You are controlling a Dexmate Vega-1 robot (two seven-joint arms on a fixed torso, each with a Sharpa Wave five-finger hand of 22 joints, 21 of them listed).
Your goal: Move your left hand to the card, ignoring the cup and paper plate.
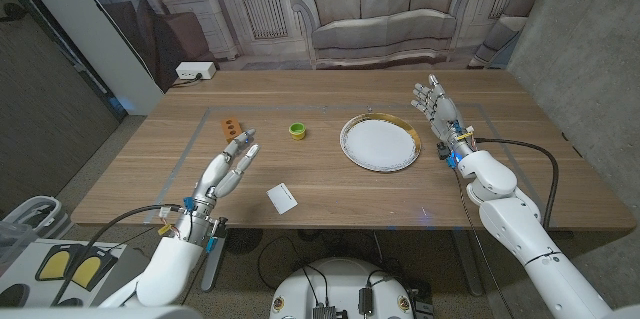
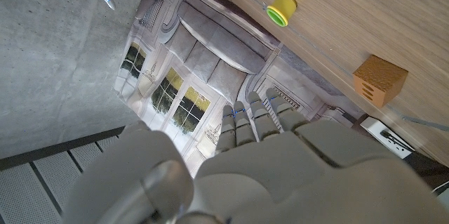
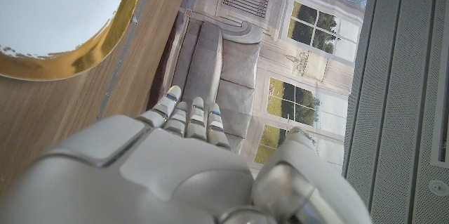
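A small white card (image 1: 282, 197) lies on the wooden table near its front edge, a little left of the middle. My left hand (image 1: 227, 167) is open above the table to the card's left, a short gap away, fingers stretched toward the far side; its back (image 2: 280, 168) shows in the left wrist view. A small yellow-green cup (image 1: 297, 131) (image 2: 283, 8) stands further back. The gold-rimmed white paper plate (image 1: 378, 143) (image 3: 84, 55) lies right of the cup. My right hand (image 1: 436, 106) (image 3: 175, 161) is open beside the plate's right rim, holding nothing.
An orange wooden block (image 1: 231, 124) (image 2: 379, 79) sits at the back left, beyond my left hand. A white power strip (image 1: 194, 71) lies on the table's far left corner. A cable (image 1: 520, 145) runs across the table's right side by my right arm.
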